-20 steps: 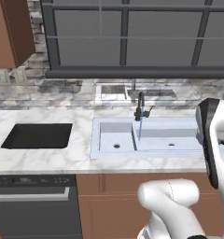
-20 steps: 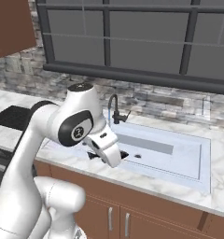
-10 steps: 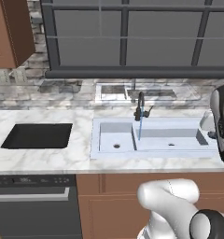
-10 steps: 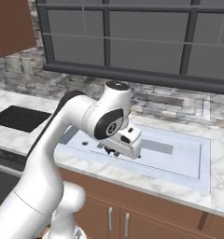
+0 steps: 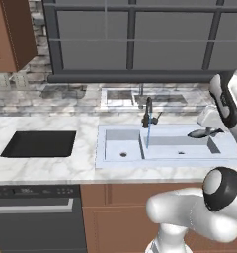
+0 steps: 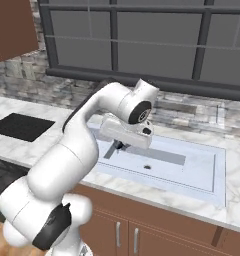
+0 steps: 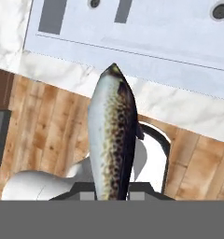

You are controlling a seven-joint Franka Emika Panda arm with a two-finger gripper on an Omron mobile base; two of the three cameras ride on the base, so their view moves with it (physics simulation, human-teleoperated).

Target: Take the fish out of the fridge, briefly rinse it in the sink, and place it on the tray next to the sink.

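Left base view: the fish [image 5: 203, 133] is seen held over the right basin of the sink [image 5: 165, 147], water running from the tap [image 5: 148, 111]; the tray [image 5: 40, 143] lies bare to the left. Right base view: the arm has moved higher and further back over the sink since a second ago. Hand view: the gripper [image 7: 111, 189] is clamped nearly shut on the fish. Fetching looks done; rinsing and placing remain.

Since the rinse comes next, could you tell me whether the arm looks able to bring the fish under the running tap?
Probably yes: the gripper holds the fish over the sink, and nothing stands between it and the tap.
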